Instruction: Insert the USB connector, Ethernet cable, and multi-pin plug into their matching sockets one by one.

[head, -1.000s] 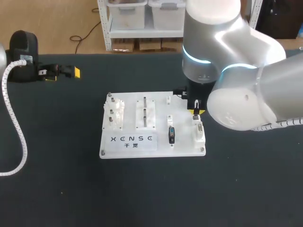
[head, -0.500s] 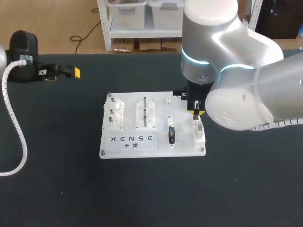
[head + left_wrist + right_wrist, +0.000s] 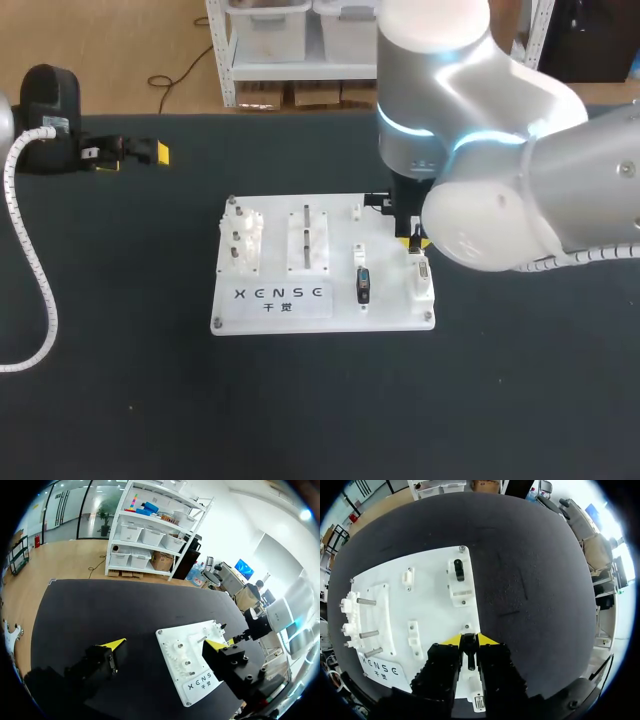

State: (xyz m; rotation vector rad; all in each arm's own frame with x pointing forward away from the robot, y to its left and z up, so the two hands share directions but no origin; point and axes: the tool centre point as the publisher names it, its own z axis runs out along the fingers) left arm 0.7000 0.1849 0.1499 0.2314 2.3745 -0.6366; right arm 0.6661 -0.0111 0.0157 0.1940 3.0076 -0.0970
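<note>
A white socket board (image 3: 270, 312) lies mid-table. Over its right side my right gripper (image 3: 411, 238) points down, above a white socket block (image 3: 423, 285). In the right wrist view that gripper (image 3: 469, 641) is shut on a narrow black plug (image 3: 469, 655), which hangs just over the board (image 3: 435, 595). Another black connector (image 3: 459, 570) sits in a block ahead of the fingers. A dark connector (image 3: 362, 285) stands in the board's lower middle. My left gripper (image 3: 135, 155) rests far off at the back left; in its own view it (image 3: 165, 644) is open and holds nothing.
A block with three metal posts (image 3: 240, 240) and a slotted block (image 3: 308, 240) occupy the board's left half. The left arm's white cable (image 3: 35, 270) curves along the left table edge. Dark bare table surrounds the board.
My right arm has swung a little to the left, and its gripper has shifted slightly with it, still above the right socket block. The left arm has not moved.
</note>
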